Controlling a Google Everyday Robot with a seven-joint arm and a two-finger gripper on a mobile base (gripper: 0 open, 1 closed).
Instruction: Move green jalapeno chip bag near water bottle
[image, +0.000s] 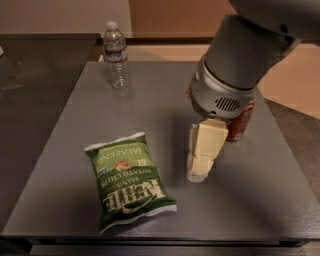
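The green jalapeno chip bag (129, 179) lies flat on the grey table (75, 125), front left of centre, with its white lettering upside down to me. The water bottle (116, 55) stands upright at the table's far left. My gripper (199, 170), with cream fingers, hangs down over the table's middle, to the right of the bag and apart from it, holding nothing. The grey arm above it fills the upper right.
A red-brown soda can (240, 122) stands right of centre, mostly hidden behind my arm. A darker counter (35, 65) adjoins the table on the left. The table's front edge (150, 239) runs close below the bag.
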